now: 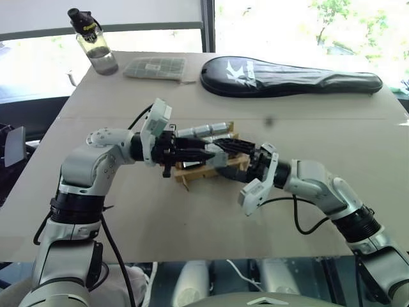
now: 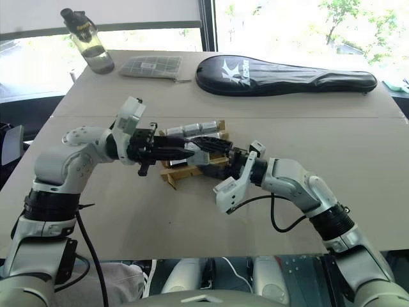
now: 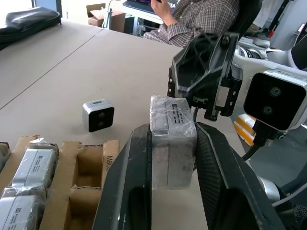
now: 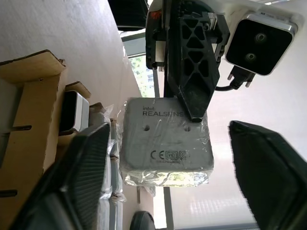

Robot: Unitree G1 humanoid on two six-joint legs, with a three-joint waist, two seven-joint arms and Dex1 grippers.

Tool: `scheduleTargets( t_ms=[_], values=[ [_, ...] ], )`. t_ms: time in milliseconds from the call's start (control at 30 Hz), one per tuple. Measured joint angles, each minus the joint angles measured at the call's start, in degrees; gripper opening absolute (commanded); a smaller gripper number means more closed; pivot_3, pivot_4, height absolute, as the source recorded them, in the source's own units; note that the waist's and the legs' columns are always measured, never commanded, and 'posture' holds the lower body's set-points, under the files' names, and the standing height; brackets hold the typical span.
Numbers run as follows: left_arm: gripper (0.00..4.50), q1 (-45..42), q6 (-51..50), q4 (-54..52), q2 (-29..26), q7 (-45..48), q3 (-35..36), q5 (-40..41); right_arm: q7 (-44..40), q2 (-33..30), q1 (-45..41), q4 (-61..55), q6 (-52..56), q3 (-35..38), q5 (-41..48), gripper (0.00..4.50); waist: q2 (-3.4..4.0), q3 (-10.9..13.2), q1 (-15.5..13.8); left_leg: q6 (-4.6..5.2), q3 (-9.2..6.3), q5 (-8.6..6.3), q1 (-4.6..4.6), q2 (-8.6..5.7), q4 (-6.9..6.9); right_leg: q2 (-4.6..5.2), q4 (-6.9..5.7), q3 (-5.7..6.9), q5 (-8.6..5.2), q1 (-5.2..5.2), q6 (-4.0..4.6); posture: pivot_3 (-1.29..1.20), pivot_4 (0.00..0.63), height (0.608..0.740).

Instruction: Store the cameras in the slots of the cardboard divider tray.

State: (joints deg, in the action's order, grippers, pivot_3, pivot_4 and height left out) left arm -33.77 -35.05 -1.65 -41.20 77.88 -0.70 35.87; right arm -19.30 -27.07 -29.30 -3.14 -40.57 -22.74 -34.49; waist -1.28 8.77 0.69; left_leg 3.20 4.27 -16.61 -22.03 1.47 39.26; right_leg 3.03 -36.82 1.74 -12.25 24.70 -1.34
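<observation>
left gripper pinching one wrapped camera above the cardboard divider tray, label side toward right gripper, right gripper fingers spread around it without touching, one loose camera lens-forward on table, several wrapped cameras in far slots, count unclear

Silver-grey arms, black joints, black cables; left hand black latticed fingers.

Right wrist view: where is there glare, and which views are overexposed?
Right wrist view: bright glare on the plastic wrap of the camera held between the jaws, mostly along its lower edge. Left eye view: the windows behind the table are blown out to white; the right eye view shows the same.
</observation>
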Motion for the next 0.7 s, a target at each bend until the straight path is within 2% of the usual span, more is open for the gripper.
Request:
scheduleTargets(
  t_ms=[167, 333, 467, 500, 567, 700],
  values=[
    [0.68, -0.9, 6.0, 2.1, 1.3, -0.8, 0.6, -2.2, 0.1, -0.3, 3.9, -1.5, 1.6, 2.6, 3.7, 4.39, -0.01, 0.0, -0.2, 0.00, 0.01, 0.00, 0.00, -0.02, 0.00, 0.04, 0.02, 0.01, 0.00, -0.02, 0.00, 0.00, 0.150, 0.740],
    [0.68, -0.4, 11.7, 5.4, 1.5, -1.8, 0.8, -5.4, -6.8, -2.2, 13.2, -5.2, 12.2, 5.7, 20.0, 4.39, -0.01, 0.0, -0.1, 0.00, 0.00, 0.00, 0.00, -0.02, -0.01, 0.06, 0.02, 0.01, 0.01, -0.04, 0.00, 0.00, 0.150, 0.740],
    [0.68, -0.2, 17.1, 10.9, 3.1, -1.7, 1.0, -7.2, -13.0, -4.8, 25.0, -18.0, 37.2, 12.4, 47.4, 4.39, -0.01, 0.0, -0.5, 0.01, -0.08, -0.01, 0.02, 0.01, 0.02, 0.08, 0.00, 0.04, 0.01, -0.10, 0.01, 0.00, 0.150, 0.740],
    [0.68, -0.2, 17.4, 11.2, 3.2, -1.6, 1.1, -7.2, -13.2, -5.2, 25.4, -18.5, 38.4, 12.8, 48.8, 4.39, -0.01, 0.0, -0.5, 0.02, -0.07, -0.01, 0.03, 0.00, 0.01, 0.08, 0.00, 0.05, 0.01, -0.10, 0.01, 0.00, 0.150, 0.740],
    [0.68, -0.6, 21.3, 14.6, 4.1, -0.3, 0.8, -8.4, -15.7, -9.0, 29.8, -24.3, 50.0, 18.5, 63.7, 4.39, -0.01, 0.0, -0.6, 0.10, -0.05, -0.05, 0.06, -0.01, 0.03, 0.09, 0.01, 0.05, 0.01, -0.14, 0.01, 0.00, 0.150, 0.740],
    [0.68, -0.9, 26.6, 19.8, 4.7, 1.5, 0.8, -10.1, -18.5, -12.9, 34.1, -28.3, 59.0, 26.0, 77.5, 4.39, -0.03, 0.0, -0.6, 0.28, -0.07, -0.16, 0.07, 0.00, 0.02, 0.06, 0.01, 0.08, 0.01, -0.14, 0.01, 0.00, 0.150, 0.740]
  ],
)
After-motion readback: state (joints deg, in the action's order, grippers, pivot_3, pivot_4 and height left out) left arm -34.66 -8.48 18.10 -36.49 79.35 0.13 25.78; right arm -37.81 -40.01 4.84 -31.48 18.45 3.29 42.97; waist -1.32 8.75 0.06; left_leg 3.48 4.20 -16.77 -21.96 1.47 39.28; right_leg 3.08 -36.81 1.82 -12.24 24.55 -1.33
